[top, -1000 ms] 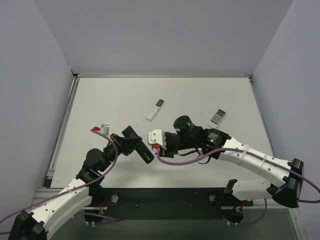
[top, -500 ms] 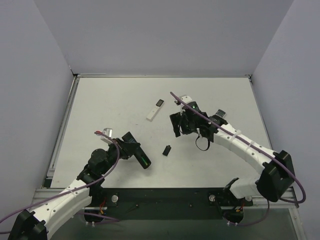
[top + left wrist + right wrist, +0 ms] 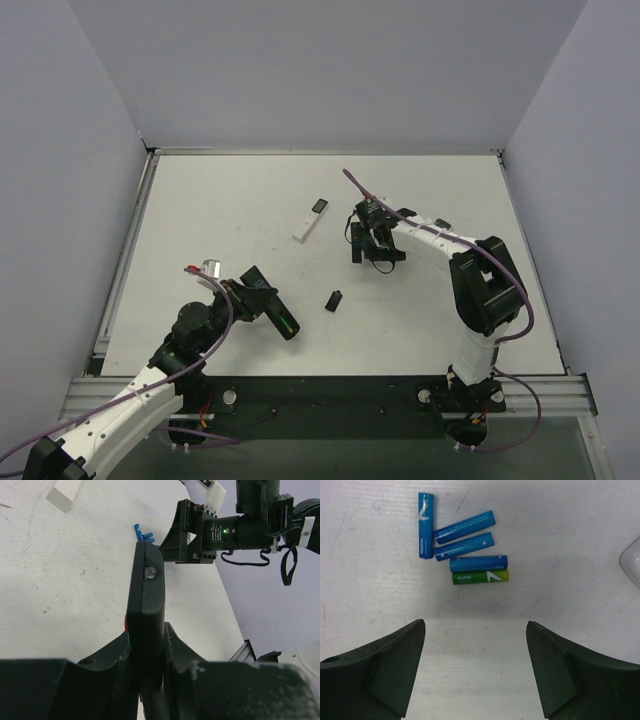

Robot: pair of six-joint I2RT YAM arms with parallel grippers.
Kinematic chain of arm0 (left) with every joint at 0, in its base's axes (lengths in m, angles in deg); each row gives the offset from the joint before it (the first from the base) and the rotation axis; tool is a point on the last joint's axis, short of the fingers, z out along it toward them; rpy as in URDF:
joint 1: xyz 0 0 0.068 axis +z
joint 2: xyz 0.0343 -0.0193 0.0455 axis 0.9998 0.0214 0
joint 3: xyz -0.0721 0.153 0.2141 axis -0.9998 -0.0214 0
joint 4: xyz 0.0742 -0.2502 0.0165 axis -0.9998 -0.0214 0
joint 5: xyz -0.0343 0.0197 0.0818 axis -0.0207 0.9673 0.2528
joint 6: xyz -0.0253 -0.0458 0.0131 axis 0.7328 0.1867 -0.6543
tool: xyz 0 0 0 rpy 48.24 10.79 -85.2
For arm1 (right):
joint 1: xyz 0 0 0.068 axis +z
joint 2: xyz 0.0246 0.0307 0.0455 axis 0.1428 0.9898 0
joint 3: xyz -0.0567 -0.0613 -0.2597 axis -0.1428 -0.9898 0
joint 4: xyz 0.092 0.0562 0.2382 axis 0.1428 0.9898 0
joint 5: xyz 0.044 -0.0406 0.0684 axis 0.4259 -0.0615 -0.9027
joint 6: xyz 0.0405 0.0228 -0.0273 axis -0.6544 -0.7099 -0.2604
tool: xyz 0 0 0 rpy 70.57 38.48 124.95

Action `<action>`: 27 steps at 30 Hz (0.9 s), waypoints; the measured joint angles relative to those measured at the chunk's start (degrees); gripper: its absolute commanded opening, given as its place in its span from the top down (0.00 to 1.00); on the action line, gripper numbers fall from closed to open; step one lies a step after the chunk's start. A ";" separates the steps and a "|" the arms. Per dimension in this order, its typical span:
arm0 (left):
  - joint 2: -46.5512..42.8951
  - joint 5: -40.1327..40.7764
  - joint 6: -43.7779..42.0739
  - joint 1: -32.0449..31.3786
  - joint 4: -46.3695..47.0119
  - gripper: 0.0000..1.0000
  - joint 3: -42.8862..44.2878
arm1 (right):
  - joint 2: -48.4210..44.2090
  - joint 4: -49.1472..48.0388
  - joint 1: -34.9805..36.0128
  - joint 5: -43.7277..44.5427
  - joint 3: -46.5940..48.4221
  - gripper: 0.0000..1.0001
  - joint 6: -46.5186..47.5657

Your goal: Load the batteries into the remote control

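Because the remote control (image 3: 145,595) must be steadied for loading, my left hand (image 3: 146,655) clamps it edgewise above the table (image 3: 75,580); my right hand (image 3: 475,655) hangs wide open, empty, over the green battery (image 3: 480,576), which lies against the blue cells (image 3: 464,546).

**Left clamped, right spread wide**

The left gripper (image 3: 258,298), on its white-and-black arm, sits down-left of the slim white stick remote (image 3: 311,221), clamped on the long black plastic remote control (image 3: 273,309). The right arm (image 3: 478,285) is folded sharply at the elbow. The right gripper (image 3: 368,245), right of that stick remote, points down with jaws spread wide.
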 measured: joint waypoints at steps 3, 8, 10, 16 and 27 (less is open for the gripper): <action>-0.02 0.11 -0.02 0.00 -0.85 1.00 0.00 | 2.62 -0.66 -0.50 0.48 1.46 0.26 -0.76; -0.04 0.09 -0.02 0.00 -1.68 1.00 0.00 | 5.73 -1.57 -1.70 0.76 2.08 0.29 -2.29; -0.07 0.11 -0.02 0.02 -1.92 1.00 0.00 | 6.23 -2.14 -2.05 1.03 2.84 0.33 -2.40; -0.04 0.11 -0.02 0.02 -2.05 1.00 0.00 | 7.76 -3.08 -2.75 0.92 4.39 0.40 -2.71; 0.20 0.09 -0.02 0.02 -2.10 1.00 0.00 | 7.72 -4.22 -2.75 0.20 3.87 0.60 -2.82</action>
